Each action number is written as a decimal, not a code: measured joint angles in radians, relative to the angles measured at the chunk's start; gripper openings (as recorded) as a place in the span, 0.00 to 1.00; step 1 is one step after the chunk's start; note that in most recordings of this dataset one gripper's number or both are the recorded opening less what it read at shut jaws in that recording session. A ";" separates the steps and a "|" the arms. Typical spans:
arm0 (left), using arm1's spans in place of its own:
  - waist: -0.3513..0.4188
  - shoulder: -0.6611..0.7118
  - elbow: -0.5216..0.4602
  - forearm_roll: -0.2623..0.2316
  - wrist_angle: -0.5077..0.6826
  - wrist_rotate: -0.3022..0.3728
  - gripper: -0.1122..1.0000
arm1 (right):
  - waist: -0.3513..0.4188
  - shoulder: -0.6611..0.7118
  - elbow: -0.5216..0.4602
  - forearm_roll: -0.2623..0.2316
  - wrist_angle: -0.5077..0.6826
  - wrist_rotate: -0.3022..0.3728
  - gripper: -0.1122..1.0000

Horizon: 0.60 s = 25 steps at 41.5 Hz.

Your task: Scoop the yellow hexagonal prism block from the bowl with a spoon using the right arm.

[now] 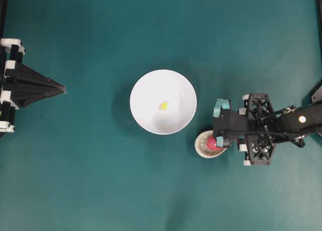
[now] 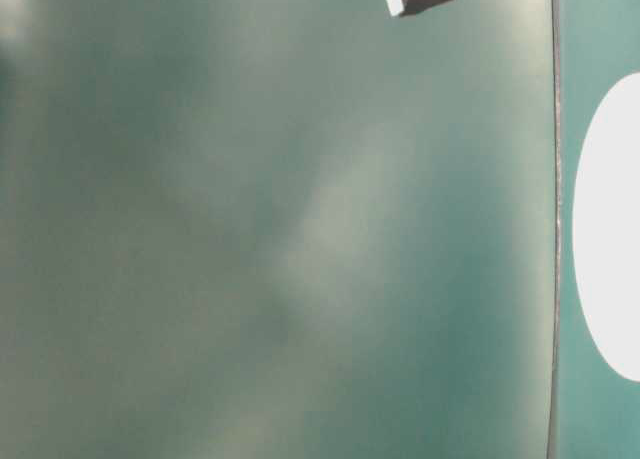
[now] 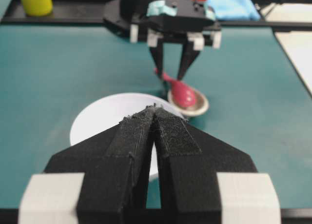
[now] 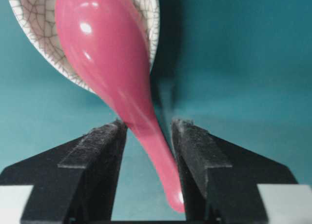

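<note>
No legible writing. Right gripper (image 4: 148,136) jaws straddle the spoon (image 4: 105,53) handle, not visibly clamped; scoop on speckled rest (image 4: 146,19). Yellow block (image 1: 163,105) in bowl (image 1: 146,90). Left gripper (image 3: 154,117) clenched, empty.

Right arm (image 1: 282,125): black, open lattice frame behind the gripper, white blocks at the frame corners, teal tape strips near the front, one round white disc on the upper link; left gripper (image 1: 63,89): black, tapering wedge, white blocks at the base; finger pads (image 4: 100,151) rough black foam.
</note>
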State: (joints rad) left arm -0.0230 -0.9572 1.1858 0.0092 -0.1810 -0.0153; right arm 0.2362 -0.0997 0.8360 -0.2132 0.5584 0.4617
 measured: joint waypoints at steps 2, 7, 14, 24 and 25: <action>0.000 0.000 0.000 0.000 0.002 0.000 0.10 | 0.000 0.000 0.000 -0.003 0.000 0.000 0.47; 0.000 -0.002 0.000 0.000 0.002 0.000 0.10 | 0.000 -0.002 -0.002 -0.014 0.002 0.000 0.40; 0.000 -0.002 0.000 0.000 0.002 0.000 0.10 | 0.000 0.000 -0.011 -0.031 0.003 0.000 0.35; 0.000 0.000 0.000 0.000 0.002 0.000 0.10 | 0.000 0.000 -0.023 -0.041 0.025 -0.002 0.32; 0.000 -0.002 0.000 0.002 0.002 0.002 0.10 | 0.000 0.000 -0.026 -0.041 0.032 0.000 0.31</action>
State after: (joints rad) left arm -0.0230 -0.9587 1.1858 0.0107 -0.1795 -0.0138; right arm 0.2362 -0.0997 0.8099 -0.2546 0.5906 0.4617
